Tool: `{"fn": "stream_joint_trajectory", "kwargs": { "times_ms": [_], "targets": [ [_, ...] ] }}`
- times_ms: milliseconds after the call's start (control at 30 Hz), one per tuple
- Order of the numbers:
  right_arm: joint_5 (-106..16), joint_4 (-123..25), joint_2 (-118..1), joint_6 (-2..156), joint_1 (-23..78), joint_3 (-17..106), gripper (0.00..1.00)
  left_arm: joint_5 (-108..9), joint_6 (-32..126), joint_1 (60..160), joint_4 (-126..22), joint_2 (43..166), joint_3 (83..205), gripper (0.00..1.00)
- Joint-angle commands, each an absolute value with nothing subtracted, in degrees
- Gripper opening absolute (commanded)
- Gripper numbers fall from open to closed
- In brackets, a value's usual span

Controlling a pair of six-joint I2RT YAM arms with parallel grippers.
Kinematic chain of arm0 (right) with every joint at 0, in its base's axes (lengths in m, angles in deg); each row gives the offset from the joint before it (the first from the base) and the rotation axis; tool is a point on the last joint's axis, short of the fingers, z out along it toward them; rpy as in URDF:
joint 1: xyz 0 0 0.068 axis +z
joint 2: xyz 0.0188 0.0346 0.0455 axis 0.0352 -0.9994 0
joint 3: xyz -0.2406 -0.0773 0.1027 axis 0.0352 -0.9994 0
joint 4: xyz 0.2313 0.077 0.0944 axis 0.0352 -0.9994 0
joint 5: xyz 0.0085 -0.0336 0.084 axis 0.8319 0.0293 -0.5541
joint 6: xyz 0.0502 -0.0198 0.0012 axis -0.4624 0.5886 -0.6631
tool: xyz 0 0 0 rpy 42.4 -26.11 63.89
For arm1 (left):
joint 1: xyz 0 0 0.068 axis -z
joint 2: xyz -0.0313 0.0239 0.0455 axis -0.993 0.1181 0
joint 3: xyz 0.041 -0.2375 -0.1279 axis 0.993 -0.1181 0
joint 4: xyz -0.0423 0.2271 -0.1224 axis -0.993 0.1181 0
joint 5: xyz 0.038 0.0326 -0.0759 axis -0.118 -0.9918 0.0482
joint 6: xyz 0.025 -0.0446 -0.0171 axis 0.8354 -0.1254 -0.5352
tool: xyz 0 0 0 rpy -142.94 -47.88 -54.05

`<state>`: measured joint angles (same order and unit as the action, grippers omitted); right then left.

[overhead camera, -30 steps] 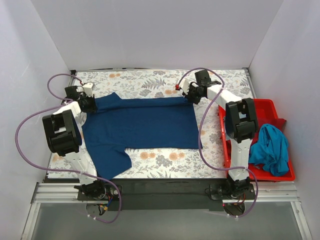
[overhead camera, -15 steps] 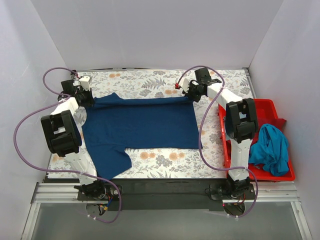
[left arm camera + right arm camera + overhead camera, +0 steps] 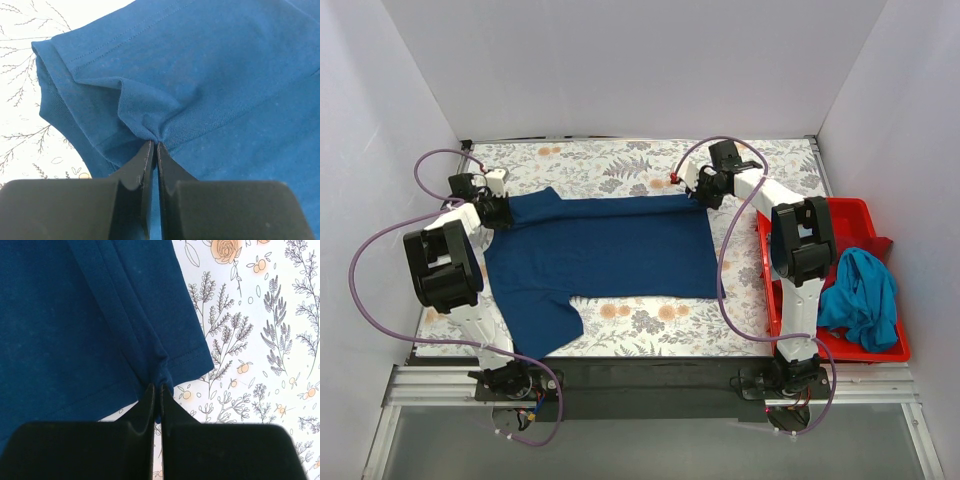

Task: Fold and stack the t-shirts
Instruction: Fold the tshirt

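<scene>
A navy blue t-shirt (image 3: 600,250) lies spread on the floral table cover (image 3: 620,165), plain side up, one sleeve toward the near left. My left gripper (image 3: 498,208) is shut on a pinch of the shirt's far left edge, near a sleeve hem (image 3: 156,136). My right gripper (image 3: 700,194) is shut on the shirt's far right corner at the hem (image 3: 159,381). The far edge runs between the two grippers. A teal-blue t-shirt (image 3: 860,295) lies bunched in the red bin (image 3: 840,215), with red cloth (image 3: 880,247) under it.
The red plastic bin stands on the table's right end beside the right arm (image 3: 800,250). White walls close in the back and both sides. Purple cables (image 3: 380,260) loop from both arms.
The left gripper has hardly moved. The right gripper has hardly moved.
</scene>
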<state>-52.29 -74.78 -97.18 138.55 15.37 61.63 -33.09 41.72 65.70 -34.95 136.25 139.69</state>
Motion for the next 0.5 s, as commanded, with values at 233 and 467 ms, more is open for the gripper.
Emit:
{"fn": "stream_joint_trajectory", "kwargs": {
  "times_ms": [233, 467],
  "targets": [
    [-48.7, -75.0, -98.3, 139.5, 15.7, 62.0, 0.01, -34.3, 42.4, 65.3, -35.5, 135.7, 139.4, 0.0],
    [-49.4, -75.1, -95.8, 138.8, 15.6, 64.3, 0.01, -34.0, 42.2, 65.2, -34.1, 132.1, 140.1, 0.0]
  ]
}}
